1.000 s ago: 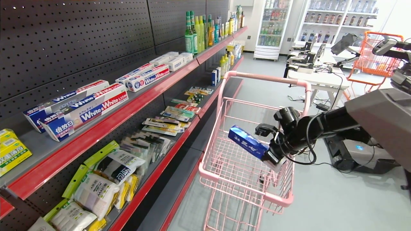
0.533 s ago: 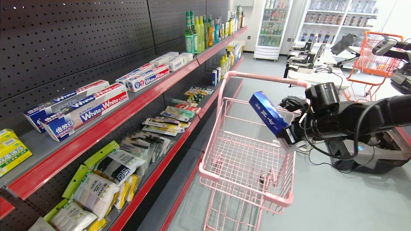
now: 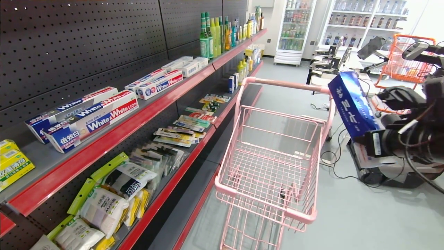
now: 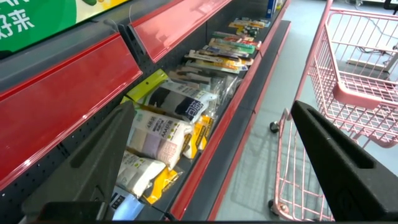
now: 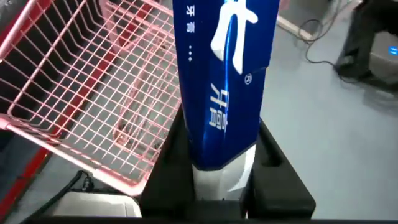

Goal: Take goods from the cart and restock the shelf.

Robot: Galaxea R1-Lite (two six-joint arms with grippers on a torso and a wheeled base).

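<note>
Beside cart (image 3: 223, 189): blue box (image 3: 352, 104) clamped in right gripper (image 3: 373, 144).
Swing to upper shelf (image 3: 104, 144); lay flat, then release.

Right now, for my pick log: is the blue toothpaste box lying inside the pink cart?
No, the right pincer holds the blue toothpaste box raised in the air, outside the pink cart.

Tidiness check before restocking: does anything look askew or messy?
Yes. On the lower shelf, the soft packs lie heaped and tilted, not in rows. The white toothpaste boxes above lie slanted to the shelf edge. The blue box is clamped in the right gripper. Nothing looks spilled.
</note>
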